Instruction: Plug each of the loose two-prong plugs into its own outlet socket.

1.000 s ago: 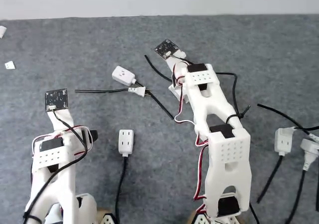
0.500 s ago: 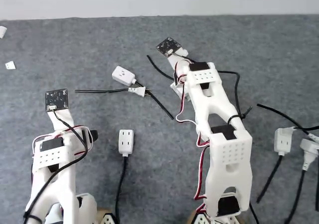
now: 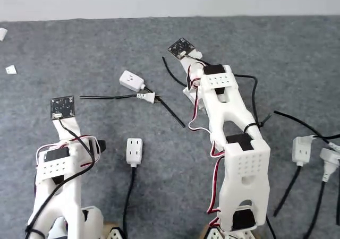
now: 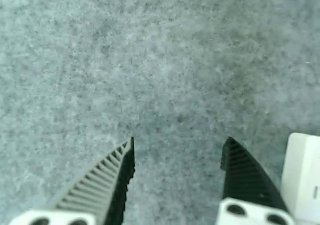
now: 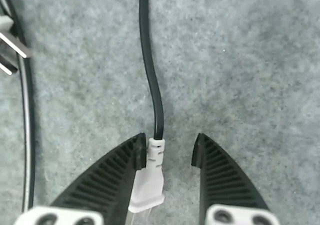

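Note:
My right gripper [image 5: 170,140] is open low over the grey carpet. A white two-prong plug [image 5: 148,177] lies between its fingers, against one of them, and its black cord [image 5: 151,80] runs away from the gripper. A second loose plug [image 3: 147,96] lies mid-table on a thin black cord, its prongs [image 5: 11,50] showing at the right wrist view's edge. White outlet sockets sit at the centre back [image 3: 131,80], centre front [image 3: 134,150] and far right [image 3: 302,149]. My left gripper [image 4: 180,144] is open over bare carpet, with a white block [image 4: 303,177] beside one finger.
Another white plug [image 3: 329,162] on a black cord lies at the right edge, beside the far-right socket. Black cords trail across the right half of the carpet [image 3: 265,53]. Small white bits [image 3: 10,69] lie at the far left.
The right arm has shifted slightly to the right and away, and the black cord end near its wrist moved with it. The left arm has barely moved.

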